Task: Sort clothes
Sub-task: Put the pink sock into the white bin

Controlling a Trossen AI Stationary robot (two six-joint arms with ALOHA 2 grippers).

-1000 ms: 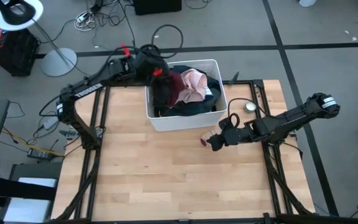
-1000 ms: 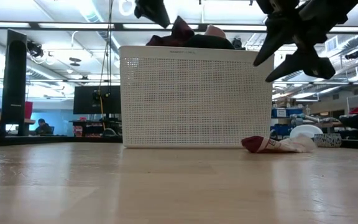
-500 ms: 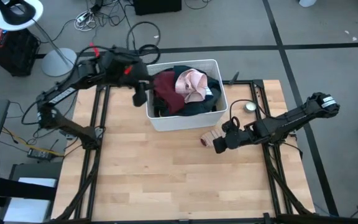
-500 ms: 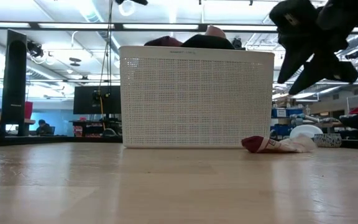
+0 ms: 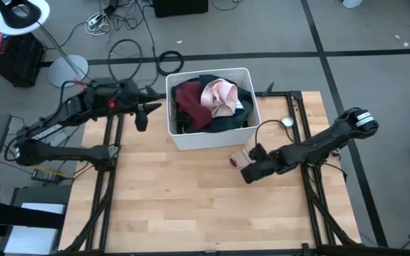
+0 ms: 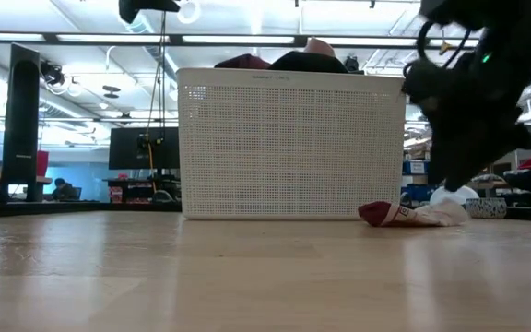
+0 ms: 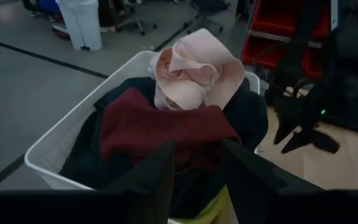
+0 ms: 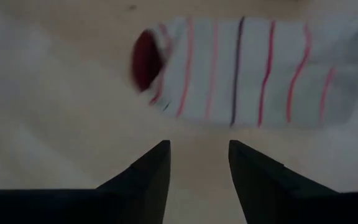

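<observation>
Your right claw [image 8: 194, 171] hangs spread just beside the striped sock [image 8: 253, 68] on the surface [image 5: 191, 192]; your left claw [image 7: 194, 171], also spread, faces the bin [image 7: 61, 146].

Even overhead light fell on the desk [image 5: 191, 192], shadows faint. Ceiling light strips [image 6: 247, 39] glared in the low view. The striped sock [image 8: 260, 68] was blurred in the right wrist view.

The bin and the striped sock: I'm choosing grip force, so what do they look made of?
Bin: likely rigid white plastic, matte, its wall a grid of tiny holes. Sock: soft knit fabric, white with thin red and dark stripes and a maroon end, lying limp on the table.
</observation>
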